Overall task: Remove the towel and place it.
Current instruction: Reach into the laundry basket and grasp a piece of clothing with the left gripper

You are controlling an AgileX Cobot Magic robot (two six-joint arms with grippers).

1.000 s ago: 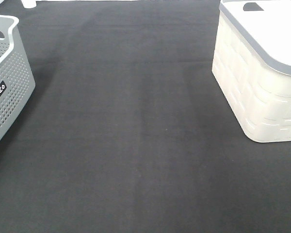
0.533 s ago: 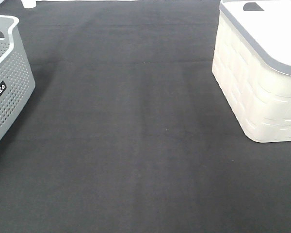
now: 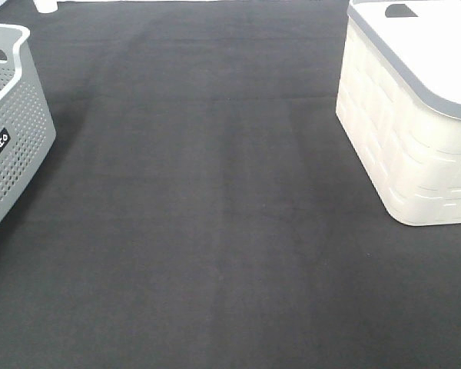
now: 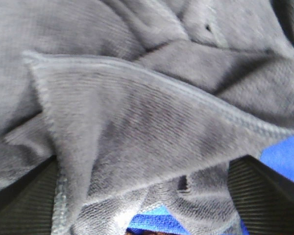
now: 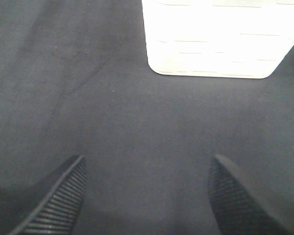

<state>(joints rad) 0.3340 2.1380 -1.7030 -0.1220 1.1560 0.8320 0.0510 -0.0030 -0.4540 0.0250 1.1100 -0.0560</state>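
The towel (image 4: 137,122), a soft grey-purple terry cloth with a stitched hem, lies crumpled and fills the left wrist view. My left gripper (image 4: 142,205) is pressed close over it. Its black ribbed fingers (image 4: 19,205) stand wide apart, with a raised fold of towel between them. A bright blue cloth (image 4: 284,156) shows under the towel. My right gripper (image 5: 147,196) hangs open over the black mat (image 5: 137,112) with nothing between its fingers. Neither gripper nor the towel shows in the exterior high view.
A grey perforated basket (image 3: 8,131) stands at the left edge of the black mat (image 3: 215,215). A white basket with a grey rim (image 3: 415,131) stands at the right, and it also appears ahead of the right gripper as a white wall (image 5: 215,44).
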